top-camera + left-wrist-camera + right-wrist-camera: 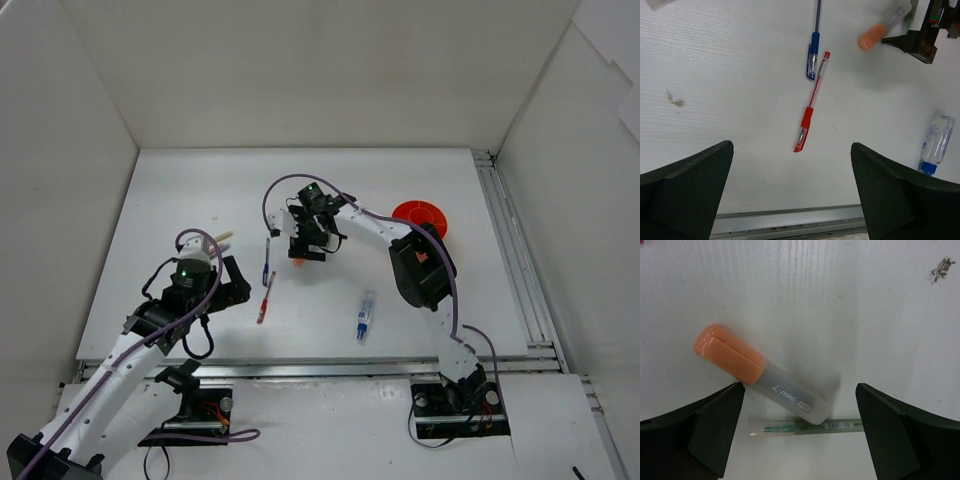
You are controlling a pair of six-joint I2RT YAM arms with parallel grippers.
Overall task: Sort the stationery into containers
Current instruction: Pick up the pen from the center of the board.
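My right gripper [306, 243] [800, 435] is open, low over an orange-capped marker [765, 376] [298, 262] with a grey translucent body. The marker lies slantwise between my fingers, its end resting over a slim green pen [810, 427]. My left gripper [238, 288] [792, 190] is open and empty near the table's front left. A red pen [809, 117] [264, 298] and a blue pen [813, 55] [267, 260] lie ahead of it. A blue-capped clear bottle [365, 317] [936, 145] lies front centre. A wooden stick [218, 238] lies at the left. The orange cup [420, 215] stands at the right.
White walls enclose the table on three sides. A metal rail [300, 368] [790, 220] runs along the front edge, and another rail [510, 250] runs down the right side. Small specks of debris [941, 265] [675, 98] lie on the white surface.
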